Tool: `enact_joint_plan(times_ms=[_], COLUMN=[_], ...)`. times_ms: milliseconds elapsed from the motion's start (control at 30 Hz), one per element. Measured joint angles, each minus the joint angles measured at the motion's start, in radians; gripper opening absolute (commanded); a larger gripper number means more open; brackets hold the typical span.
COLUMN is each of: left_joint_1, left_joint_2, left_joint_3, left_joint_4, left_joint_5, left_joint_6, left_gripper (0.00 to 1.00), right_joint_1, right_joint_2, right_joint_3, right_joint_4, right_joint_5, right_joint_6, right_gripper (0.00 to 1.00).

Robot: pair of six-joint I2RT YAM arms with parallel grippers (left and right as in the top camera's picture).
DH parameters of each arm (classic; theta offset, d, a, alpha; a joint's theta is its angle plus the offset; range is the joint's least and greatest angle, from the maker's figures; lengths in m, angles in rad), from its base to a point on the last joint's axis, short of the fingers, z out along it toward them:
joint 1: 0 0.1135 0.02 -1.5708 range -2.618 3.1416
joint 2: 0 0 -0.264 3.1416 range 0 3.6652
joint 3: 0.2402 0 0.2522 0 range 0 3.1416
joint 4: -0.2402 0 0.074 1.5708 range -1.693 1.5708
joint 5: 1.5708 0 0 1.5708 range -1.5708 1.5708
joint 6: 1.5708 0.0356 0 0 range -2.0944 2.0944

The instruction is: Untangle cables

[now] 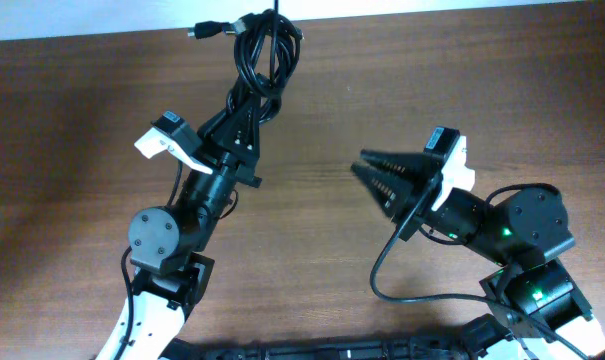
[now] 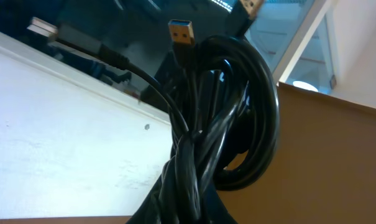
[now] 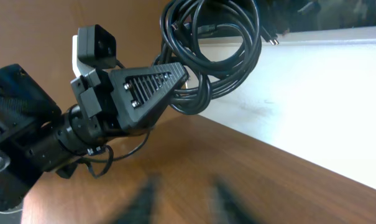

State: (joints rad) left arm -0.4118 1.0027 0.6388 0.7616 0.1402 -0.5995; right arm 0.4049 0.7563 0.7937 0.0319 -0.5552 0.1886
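This looks like a robotics lab: two robot arms (image 1: 172, 230) stand on a brown wood-grain table (image 1: 62, 120). A plain white surface (image 1: 432, 8) runs along the overhead frame's top. A white-framed glass partition (image 2: 306, 37) fills the left wrist view's upper right.

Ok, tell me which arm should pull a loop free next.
Right, I'd say. The right claw is open, empty and pointed toward the cables, while the left claw is shut on them, serving as the anchor.
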Motion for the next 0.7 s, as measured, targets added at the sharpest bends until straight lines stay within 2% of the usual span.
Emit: enact_joint_plan(times_ms=[67, 233, 267, 333, 467, 700], left_joint_1=[0.0, 0.0, 0.0, 0.0, 0.005, 0.008], left_joint_2=[0.0, 0.0, 0.0, 0.0, 0.0, 0.001], left_joint_3=[0.0, 0.0, 0.0, 0.0, 0.0, 0.0], left_joint_4=[0.0, 0.002, 0.002, 0.005, 0.007, 0.024], left_joint_5=[0.06, 0.352, 0.449, 0.549, 0.69, 0.801], left_joint_6=[-0.004, 0.035, 0.064, 0.102, 0.171, 0.182], left_gripper=[0.0, 0.0, 0.0, 0.0, 0.0, 0.0], right_joint_1=[0.001, 0.002, 0.002, 0.002, 0.003, 0.003], right_joint_2=[0.0, 0.0, 0.0, 0.0, -0.003, -0.01], right_joint_3=[0.0, 0.0, 0.0, 0.0, 0.0, 0.0], right_joint_4=[0.001, -0.002, -0.001, 0.002, 0.003, -0.033], right_joint_5=[-0.004, 0.008, 0.008, 0.009, 0.011, 0.077], right_joint_6=[-0.001, -0.001, -0.001, 0.0, 0.001, 0.003], right_gripper=[0.78, 0.79, 0.74, 0.56, 0.49, 0.48])
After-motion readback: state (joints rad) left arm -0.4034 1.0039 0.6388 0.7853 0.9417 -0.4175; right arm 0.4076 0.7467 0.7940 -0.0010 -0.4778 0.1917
